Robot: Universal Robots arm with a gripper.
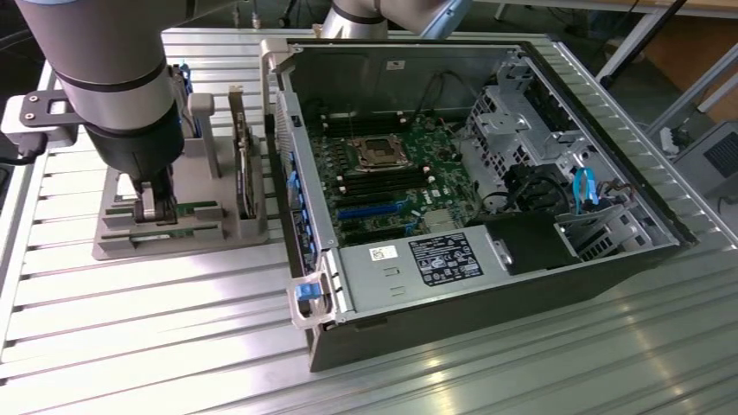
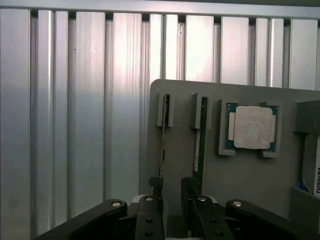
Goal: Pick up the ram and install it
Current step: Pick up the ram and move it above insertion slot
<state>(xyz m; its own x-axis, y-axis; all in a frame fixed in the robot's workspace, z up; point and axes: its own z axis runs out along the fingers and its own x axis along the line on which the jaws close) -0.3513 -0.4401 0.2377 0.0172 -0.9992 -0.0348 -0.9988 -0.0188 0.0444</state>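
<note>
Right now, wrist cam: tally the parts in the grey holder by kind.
ram sticks: 2
processor chip: 1
hard drive, partly in frame: 1
Total: 4

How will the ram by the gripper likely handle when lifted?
The ram stands on edge in the holder, so it may bind if pulled crooked. Thin and flat, it's probably light and stiff, yet fragile sideways.

Open computer case (image 1: 381, 69) on ribbed metal table (image 1: 150, 346); grey holder (image 2: 240, 180) carries silver processor chip (image 2: 252, 127)
</note>
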